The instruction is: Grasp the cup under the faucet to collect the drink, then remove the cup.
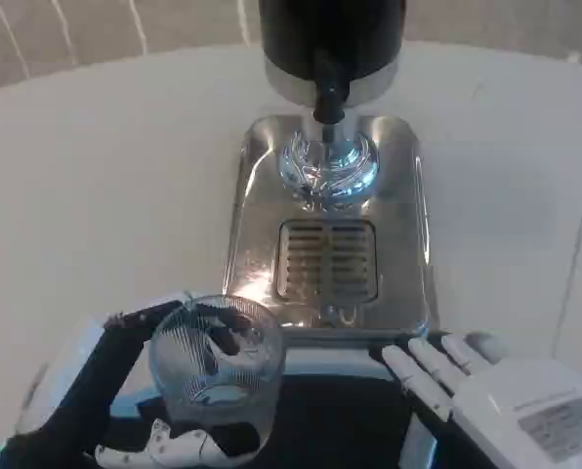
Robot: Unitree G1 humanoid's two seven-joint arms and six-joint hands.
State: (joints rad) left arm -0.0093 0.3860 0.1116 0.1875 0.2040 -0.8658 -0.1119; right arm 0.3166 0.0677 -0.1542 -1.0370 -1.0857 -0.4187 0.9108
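While the left robot hand (125, 391) grips the upright cup (216, 366), the faucet (329, 98) sits well ahead, up-right; right robot hand (467, 376) rests flat, holding nothing.

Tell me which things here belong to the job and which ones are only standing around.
For the job:
cup, held by the left hand
faucet
drip tray under the faucet

Not in use:
right hand, open, resting near the tray
white table

Clear ribbed cup (218, 366) upright, near front edge of bench, well short of black faucet (328, 98).
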